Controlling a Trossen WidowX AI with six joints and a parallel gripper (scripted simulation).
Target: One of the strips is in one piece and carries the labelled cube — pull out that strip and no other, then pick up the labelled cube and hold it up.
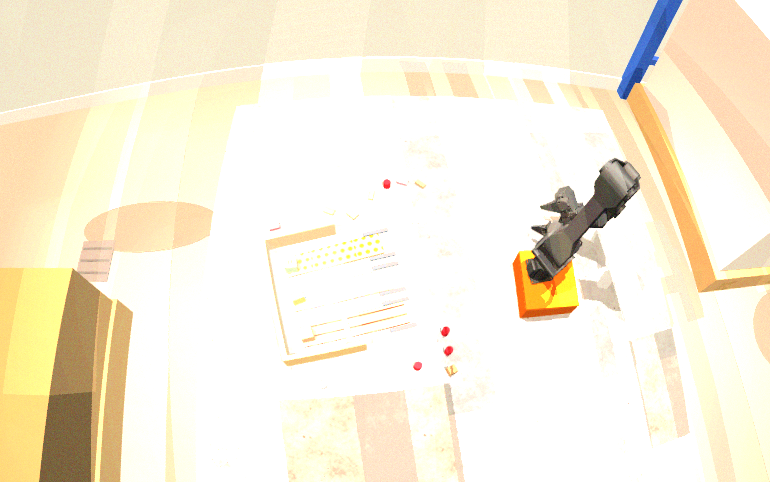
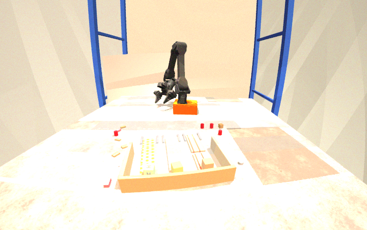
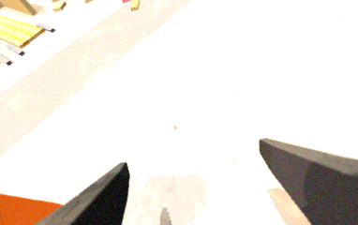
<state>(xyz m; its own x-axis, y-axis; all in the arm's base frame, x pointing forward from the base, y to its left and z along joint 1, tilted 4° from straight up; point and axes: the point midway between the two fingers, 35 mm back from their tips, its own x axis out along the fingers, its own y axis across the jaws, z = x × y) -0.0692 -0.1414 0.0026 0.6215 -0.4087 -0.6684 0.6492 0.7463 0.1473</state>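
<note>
End effector: end effector hangs wide open beside the orange base, gripping nothing; in the wrist view its two dark fingers frame only bare counter.
Step in hand: by my judgement the very start; no strip pulled, the arm well apart from the work.
Tray: shallow tan tray lies at about 9 o'clock from the base in the top view.
Target strip: yellow dotted strip looks unbroken, lying along the tray's upper side in the top view.
Labelled cube: pale labelled cube sits on that strip's closed-tray end.
Other strips: orange strips appear broken by gaps, carrying plain cubes.
Next move: reach toward 9 o'clock and take the dotted strip's grey tab.
Far: blue posts.
</note>
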